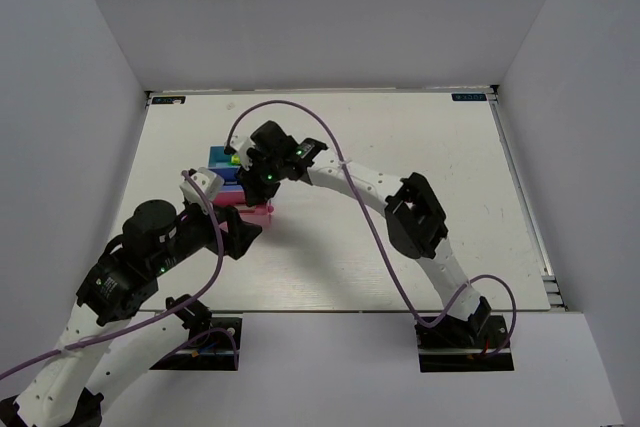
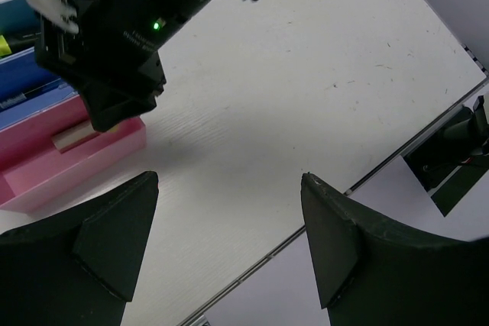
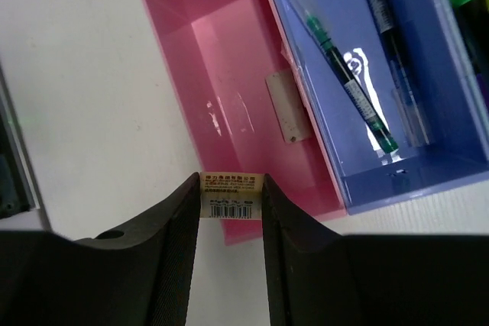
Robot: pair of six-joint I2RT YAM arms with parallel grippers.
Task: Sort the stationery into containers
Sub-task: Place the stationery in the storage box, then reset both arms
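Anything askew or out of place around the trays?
Nothing stands out. The green pen and blue pen lie flat inside the dark blue tray. Beside it is the pink tray, where the right gripper holds the cream piece squarely.

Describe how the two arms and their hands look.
The left arm and right arm are built from white links joined by bulky black joint housings, and they stand on black bases. A purple cable loops along each. Small green lights glow near the wrists. The left hand and right hand are matte black, with two broad, wedge-shaped fingers.
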